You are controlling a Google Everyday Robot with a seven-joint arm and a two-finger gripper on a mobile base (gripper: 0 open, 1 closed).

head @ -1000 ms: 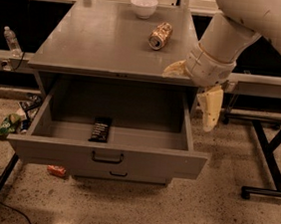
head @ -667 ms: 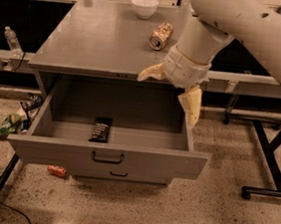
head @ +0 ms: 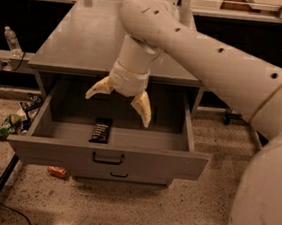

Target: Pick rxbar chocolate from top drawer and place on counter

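Nearest, the robot's pale arm (head: 225, 78) fills the right side. On the speckled floor, a small red can (head: 57, 171) lies just beside the cabinet's foot. Above it, the wide shallow grey metal top drawer (head: 166, 162) stands pulled open. It holds 1 thing: the small flat black wrapped rxbar chocolate (head: 101, 130), lying left of centre near the front wall, its long axis running front to back.

The cream 2-finger gripper (head: 121, 98) hangs over the drawer's middle, fingers splayed wide with nothing between them. The bar lies forward of the claw, slightly left and lower. How high the fingertips hang above the drawer floor is hard to judge from this angle.

The next move likely calls for a descent toward the drawer front, closing across the bar's short width. Beyond, the smooth grey counter (head: 83, 38) runs back, partly covered by the arm.
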